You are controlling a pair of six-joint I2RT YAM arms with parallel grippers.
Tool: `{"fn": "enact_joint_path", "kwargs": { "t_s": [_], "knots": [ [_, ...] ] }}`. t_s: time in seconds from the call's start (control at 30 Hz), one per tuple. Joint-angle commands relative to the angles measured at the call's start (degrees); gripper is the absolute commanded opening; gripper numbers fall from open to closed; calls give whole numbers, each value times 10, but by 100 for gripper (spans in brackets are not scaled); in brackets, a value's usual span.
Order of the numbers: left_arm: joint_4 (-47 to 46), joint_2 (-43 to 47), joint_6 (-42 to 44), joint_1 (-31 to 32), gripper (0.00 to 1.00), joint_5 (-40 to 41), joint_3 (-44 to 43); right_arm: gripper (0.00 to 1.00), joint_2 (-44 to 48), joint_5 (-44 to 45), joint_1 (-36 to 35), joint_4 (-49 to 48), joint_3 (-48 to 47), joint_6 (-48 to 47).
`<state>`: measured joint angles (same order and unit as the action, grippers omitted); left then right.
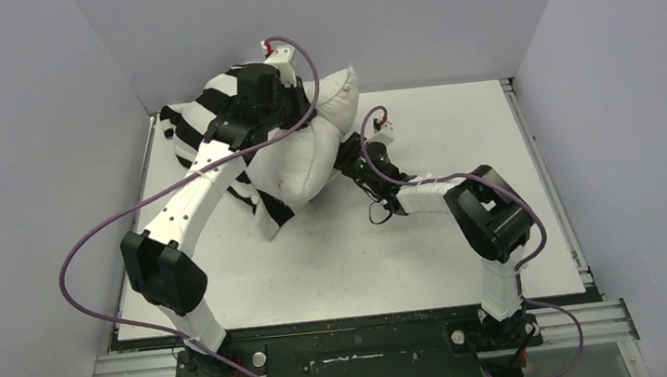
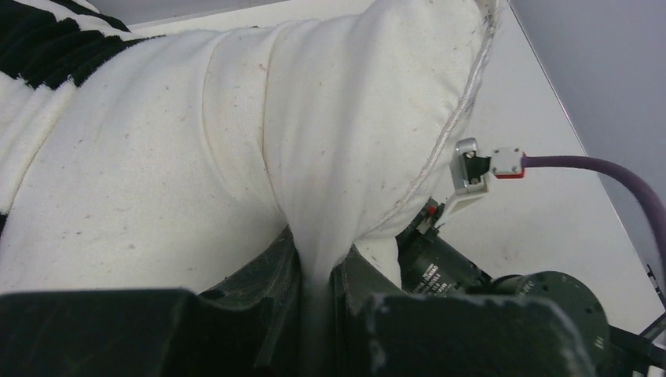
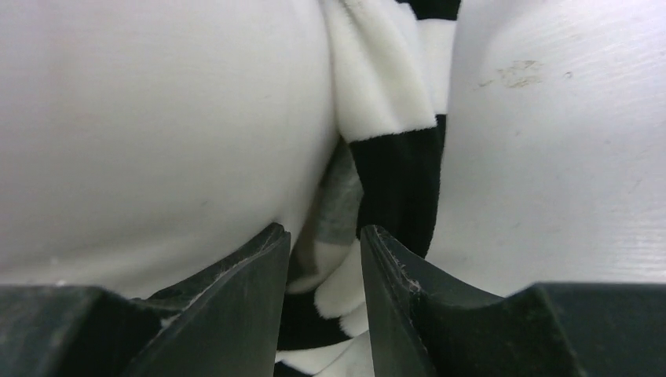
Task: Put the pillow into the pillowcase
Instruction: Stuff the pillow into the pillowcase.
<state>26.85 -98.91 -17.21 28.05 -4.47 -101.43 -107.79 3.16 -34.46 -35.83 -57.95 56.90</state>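
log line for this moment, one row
left jaws: shut on plump off-white fabric pillow | right jaws: apart around black-and-white striped fabric pillowcase | insertion: unfinished

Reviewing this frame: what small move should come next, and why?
Probably close the right gripper on the pillowcase. Its jaws stand apart with a striped fold between them, not clearly pinched. The left gripper is shut on a fold of the pillow, much of which shows bare, so a firm hold on the cloth would let it be drawn over.
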Motion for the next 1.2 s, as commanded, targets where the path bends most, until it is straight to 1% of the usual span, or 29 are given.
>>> {"fn": "enact_joint_path", "kwargs": {
  "t_s": [0.0,0.07,0.13,0.27,0.3,0.47,0.57,0.6,0.63,0.7,0.73,0.77,0.83,0.9,0.97,1.07,1.17],
  "knots": [
    [-68,28,-16,-9,0,-2,-30,39,-32,60,-7,43,-71,-69],
    [-70,36,-18,-10,0,-2,-23,40,-48,73,-8,45,-83,-74],
    [-76,44,-21,-11,0,-3,-14,42,-63,80,-6,33,-90,-77],
    [-78,53,-22,-11,0,-1,1,54,-83,100,-5,14,-107,-92],
    [-77,56,-23,-12,0,-2,4,55,-85,108,-5,6,-106,-95],
    [-80,70,-29,-12,0,-7,17,54,-112,138,-5,-26,-128,-121],
    [-81,81,-34,-13,0,-10,22,52,-138,135,-2,-32,-158,-134],
    [-81,85,-35,-13,0,-8,25,51,-145,131,0,-39,-165,-140],
    [-83,92,-36,-13,0,-8,29,45,-148,129,2,-54,-167,-148],
    [-88,101,-27,-13,0,0,41,15,-138,123,5,-93,-144,-167],
    [-89,105,-12,-13,0,14,55,3,-121,109,13,-111,-124,-170],
    [-94,110,17,-10,0,35,74,0,-101,80,25,-134,-103,-170],
    [-131,121,84,6,0,78,139,0,-55,5,58,-169,-60,-151],
    [-158,117,114,16,0,99,185,0,-17,-93,96,-190,-40,-119],
    [-160,93,124,25,0,140,208,0,5,-178,123,-190,-45,-96],
    [-157,37,126,35,0,167,220,0,32,-288,149,-234,-40,-51],
    [-164,-24,130,39,0,185,231,0,60,-357,166,-268,-30,-25]
  ]
}}
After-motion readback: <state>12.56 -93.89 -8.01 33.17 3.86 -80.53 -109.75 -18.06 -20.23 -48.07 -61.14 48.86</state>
